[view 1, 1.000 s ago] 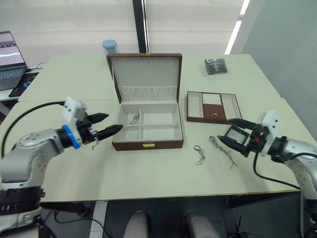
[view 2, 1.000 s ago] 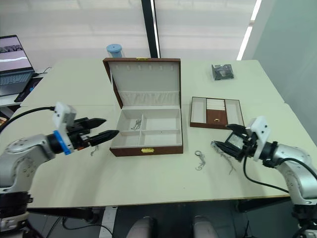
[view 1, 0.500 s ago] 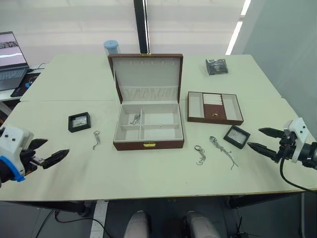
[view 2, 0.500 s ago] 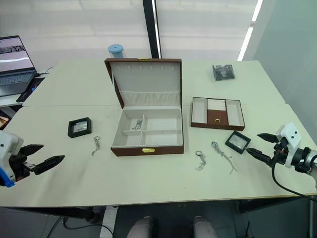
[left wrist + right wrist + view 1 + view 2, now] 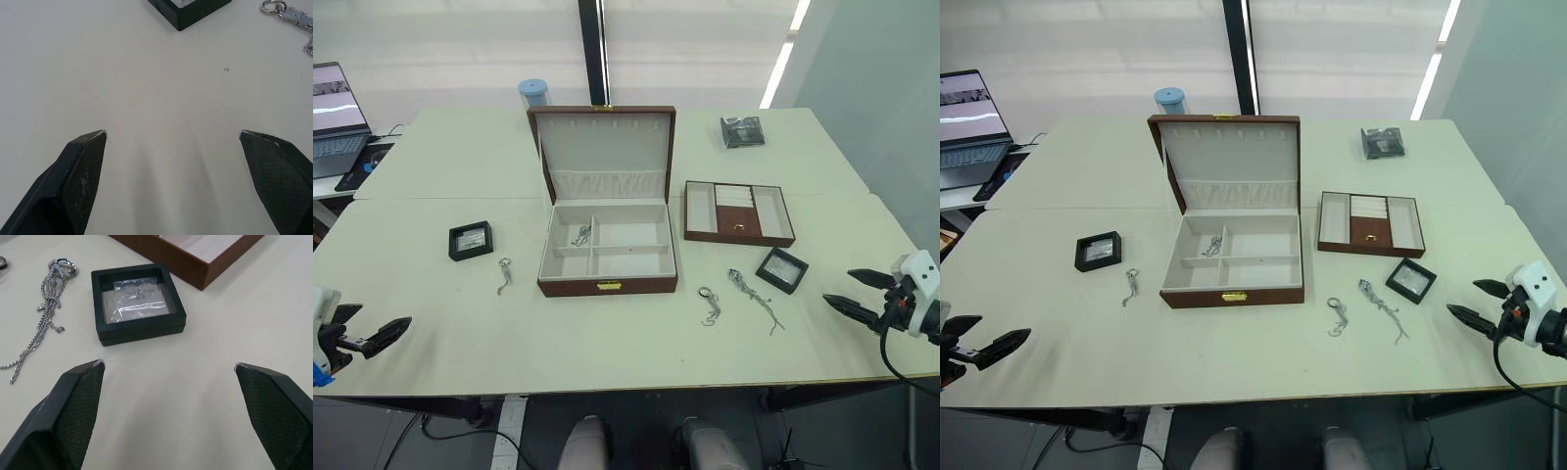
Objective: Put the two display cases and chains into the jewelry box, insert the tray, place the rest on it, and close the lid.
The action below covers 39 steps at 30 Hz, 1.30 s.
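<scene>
You have one jewelry box [image 5: 607,257] open on the counter [image 5: 607,333], with one chain [image 5: 580,234] already in it. Two display cases: one [image 5: 471,240] left of the box, one [image 5: 781,269] right of it. Three chains lie loose: one [image 5: 503,275] left of the box, two [image 5: 708,305] [image 5: 754,299] right. One tray [image 5: 737,212] sits right of the box.

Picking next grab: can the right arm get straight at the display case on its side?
Probably yes. The right gripper is open and faces the display case, with only bare table between them. The chains lie off to one side and the tray sits behind the case, so neither blocks the approach.
</scene>
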Motion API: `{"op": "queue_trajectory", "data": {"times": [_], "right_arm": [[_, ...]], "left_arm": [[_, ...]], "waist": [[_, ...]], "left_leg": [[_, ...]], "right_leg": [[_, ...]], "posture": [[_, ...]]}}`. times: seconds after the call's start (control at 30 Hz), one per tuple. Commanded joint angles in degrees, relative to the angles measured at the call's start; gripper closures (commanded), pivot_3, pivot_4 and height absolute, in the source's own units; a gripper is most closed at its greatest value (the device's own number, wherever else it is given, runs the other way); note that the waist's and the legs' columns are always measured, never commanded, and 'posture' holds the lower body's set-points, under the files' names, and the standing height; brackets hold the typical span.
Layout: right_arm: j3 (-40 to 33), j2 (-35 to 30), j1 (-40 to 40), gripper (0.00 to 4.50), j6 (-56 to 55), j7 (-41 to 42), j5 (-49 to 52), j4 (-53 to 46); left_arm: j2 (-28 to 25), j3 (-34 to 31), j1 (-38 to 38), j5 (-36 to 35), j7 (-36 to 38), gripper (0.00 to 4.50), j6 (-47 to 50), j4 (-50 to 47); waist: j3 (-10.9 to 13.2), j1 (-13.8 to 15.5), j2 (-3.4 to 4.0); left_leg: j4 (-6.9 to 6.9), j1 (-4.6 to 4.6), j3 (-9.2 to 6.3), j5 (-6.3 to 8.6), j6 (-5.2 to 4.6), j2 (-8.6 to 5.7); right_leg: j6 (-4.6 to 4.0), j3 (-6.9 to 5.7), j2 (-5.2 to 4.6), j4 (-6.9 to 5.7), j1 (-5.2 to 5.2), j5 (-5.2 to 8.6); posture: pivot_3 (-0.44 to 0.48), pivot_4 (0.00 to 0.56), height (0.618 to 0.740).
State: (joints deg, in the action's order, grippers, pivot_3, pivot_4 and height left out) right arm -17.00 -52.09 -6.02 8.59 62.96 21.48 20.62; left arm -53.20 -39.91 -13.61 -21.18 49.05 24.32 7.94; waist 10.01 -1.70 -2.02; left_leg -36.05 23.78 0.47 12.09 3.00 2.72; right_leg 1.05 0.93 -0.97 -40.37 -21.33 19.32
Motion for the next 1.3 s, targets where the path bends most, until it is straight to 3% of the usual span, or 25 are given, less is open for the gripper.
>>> {"op": "queue_trajectory", "data": {"times": [0.03, 0.43, 0.6, 0.73, 1.03, 1.3], "right_arm": [[-2.5, -0.6, 0.0, 0.00, -1.4, -0.1, 0.4, -0.7], [-2.4, 0.4, 0.4, 0.00, -0.9, -0.7, 1.2, -2.6], [-1.5, 2.4, 0.2, 0.00, 2.0, -1.1, 3.0, -8.4], [0.6, 4.5, -0.9, 0.00, 7.7, -2.1, 6.5, -19.3], [8.5, 10.1, -3.9, 0.00, 14.7, -5.0, 9.8, -35.2], [17.5, 16.3, -6.7, 0.00, 15.7, -7.9, 8.5, -43.1]], "left_arm": [[0.3, -1.4, 0.4, 0.0, -0.9, 0.01, -0.9, 0.8], [0.5, 0.1, 2.1, 0.3, -1.3, 0.01, -1.3, 0.3], [0.1, 2.3, 2.8, 0.9, -0.8, 0.01, -2.0, -0.2], [-1.7, 6.4, 6.2, 2.0, 1.2, 0.01, -3.2, 1.5], [-6.4, 20.8, 23.5, 8.3, 8.1, 0.01, -10.8, 15.4], [-4.5, 32.2, 45.6, 15.2, 13.1, 0.01, -20.7, 37.0]], "waist": [[0.0, 0.0, 0.01], [0.0, -0.1, 0.00], [0.0, 0.0, 0.00], [0.0, 0.0, 0.00], [0.0, 0.1, 0.00], [0.0, 0.1, -0.07]], "left_leg": [[0.00, 0.00, 0.01, 0.00, 0.00, 0.00], [0.00, 0.00, 0.00, 0.00, 0.00, 0.00], [0.00, 0.00, -0.01, 0.00, 0.00, 0.00], [0.00, 0.00, -0.03, 0.00, 0.00, 0.00], [-0.01, 0.05, -0.06, 0.00, 0.00, -0.03], [-0.05, 0.12, -0.10, 0.00, 0.00, -0.02]], "right_leg": [[0.00, 0.01, 0.00, 0.00, 0.00, 0.00], [0.00, 0.00, 0.00, 0.00, 0.01, 0.00], [0.00, 0.00, 0.00, -0.01, 0.01, 0.00], [0.00, -0.02, 0.01, -0.02, 0.01, 0.00], [0.00, -0.05, 0.03, -0.04, -0.02, 0.00], [0.00, -0.08, 0.44, -0.08, -0.06, 0.00]], "posture": [[0.000, 0.150, 0.740], [0.000, 0.150, 0.740], [0.000, 0.150, 0.740], [0.000, 0.150, 0.740], [0.000, 0.150, 0.740], [0.000, 0.150, 0.740]]}}
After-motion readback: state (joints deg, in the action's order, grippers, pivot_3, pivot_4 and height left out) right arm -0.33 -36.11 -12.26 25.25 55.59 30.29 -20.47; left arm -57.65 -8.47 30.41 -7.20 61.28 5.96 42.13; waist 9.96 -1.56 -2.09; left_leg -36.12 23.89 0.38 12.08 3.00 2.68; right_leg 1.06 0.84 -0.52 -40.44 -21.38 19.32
